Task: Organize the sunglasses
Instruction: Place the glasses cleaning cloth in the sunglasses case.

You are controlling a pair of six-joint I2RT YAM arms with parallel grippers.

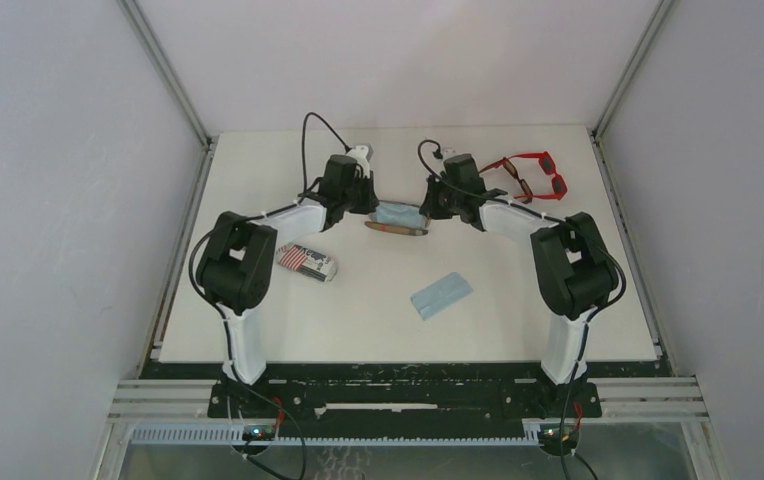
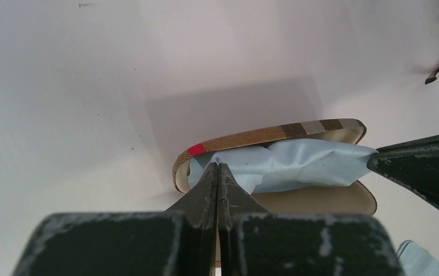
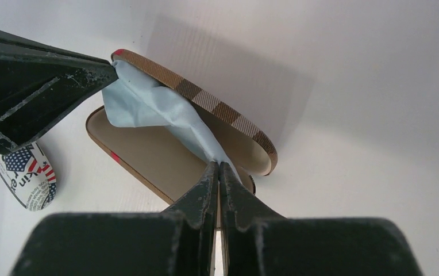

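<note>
Top external shows my left gripper (image 1: 374, 207) and right gripper (image 1: 426, 211) each clamped on 1 blue cloth (image 1: 399, 214) mid-table; red sunglasses (image 1: 556, 184) near far-right edge.

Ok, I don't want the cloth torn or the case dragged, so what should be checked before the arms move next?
1. Pinch of left gripper on light blue cloth: ok.
2. Pinch of right gripper on the same cloth: ok.
3. Lid of plaid case open: ok.
4. Cloth flat inside the case: not ok, bunched between the grippers.
5. Case held down: cannot tell.
6. The red sunglasses apart from both grippers: ok.
</note>
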